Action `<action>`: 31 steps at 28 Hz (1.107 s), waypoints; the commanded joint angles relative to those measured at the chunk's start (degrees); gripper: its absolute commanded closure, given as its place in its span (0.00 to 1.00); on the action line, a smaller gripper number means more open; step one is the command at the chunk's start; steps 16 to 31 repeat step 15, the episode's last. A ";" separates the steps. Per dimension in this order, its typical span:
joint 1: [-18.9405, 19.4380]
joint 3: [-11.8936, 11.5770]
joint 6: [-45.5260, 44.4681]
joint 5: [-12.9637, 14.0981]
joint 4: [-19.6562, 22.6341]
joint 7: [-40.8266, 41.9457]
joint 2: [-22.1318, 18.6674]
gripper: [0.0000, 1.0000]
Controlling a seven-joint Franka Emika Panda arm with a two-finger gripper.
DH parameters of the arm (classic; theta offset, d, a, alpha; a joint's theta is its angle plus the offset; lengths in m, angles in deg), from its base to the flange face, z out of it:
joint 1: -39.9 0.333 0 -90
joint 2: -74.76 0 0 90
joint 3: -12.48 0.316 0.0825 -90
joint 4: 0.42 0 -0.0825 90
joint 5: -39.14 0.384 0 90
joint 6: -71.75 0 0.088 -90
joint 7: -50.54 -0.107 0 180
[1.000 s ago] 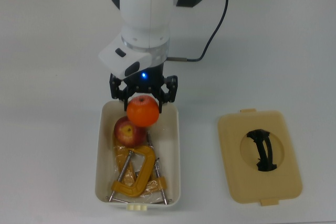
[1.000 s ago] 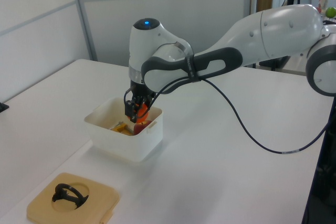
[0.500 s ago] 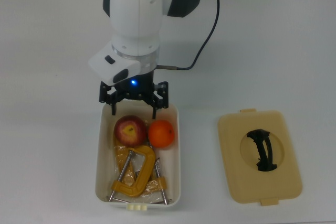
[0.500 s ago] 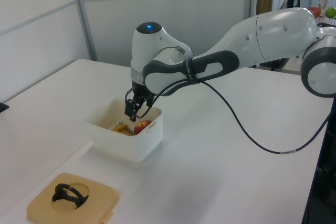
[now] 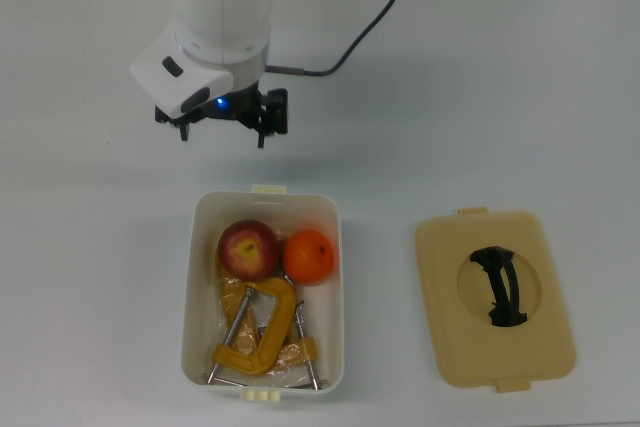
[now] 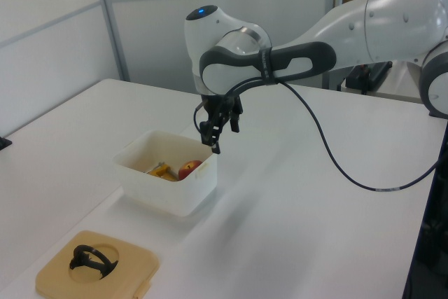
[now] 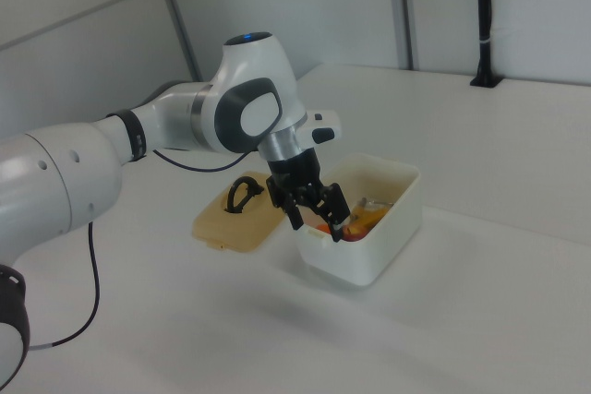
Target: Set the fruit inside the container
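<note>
Orange now sits in the container; a second ago it was pinched in the tool above the tub's near end, half a second ago it was already down and released. Tool has since lifted clear and pulled back past the tub's short end, toward the top view's top left.

Orange lies at the top view's right of the apple, the two touching or nearly so, both in the end of the tub nearest the arm. In the left view only the apple and part of a clamp show over the container wall. Yellow-orange C-clamps fill the tub's other end, just below the fruit in the top view.

Tool is empty, fingers spread apart, hanging above the white surface, not over the tub. In the right view the tool sits in front of the container.

Tan lid with black handle lies flat on the surface at the top view's right of the tub, apart from it.
</note>
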 commanded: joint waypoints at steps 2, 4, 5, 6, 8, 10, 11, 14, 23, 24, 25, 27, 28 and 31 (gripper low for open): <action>-1.24 -0.28 -3.65 1.49 0.84 4.37 -1.36 0.00; -1.24 -0.28 -3.65 2.01 0.84 4.37 -1.45 0.00; -1.24 -0.28 -3.65 2.36 0.84 4.37 -1.45 0.00; -1.33 -0.28 -3.65 2.54 0.84 4.37 -1.36 0.00; -1.77 -0.37 -3.56 2.63 0.84 4.37 -1.36 0.00; -2.12 -0.28 -3.56 2.72 0.84 4.37 -1.36 0.00; -2.29 -0.28 -3.65 2.72 0.84 4.37 -1.36 0.00; -2.30 -0.28 -3.65 2.72 0.84 4.19 -1.36 0.00; -2.21 -0.28 -3.65 2.72 0.84 4.10 -1.36 0.00; -2.21 -0.28 -3.65 2.72 0.84 4.10 -1.36 0.00; -2.21 -0.28 -3.65 2.72 0.84 4.10 -1.36 0.00; -2.21 -0.28 -3.65 2.72 0.84 4.10 -1.36 0.00; -2.21 -0.28 -3.65 2.72 0.84 4.10 -1.36 0.00; -2.21 -0.28 -3.65 2.72 0.84 4.10 -1.36 0.00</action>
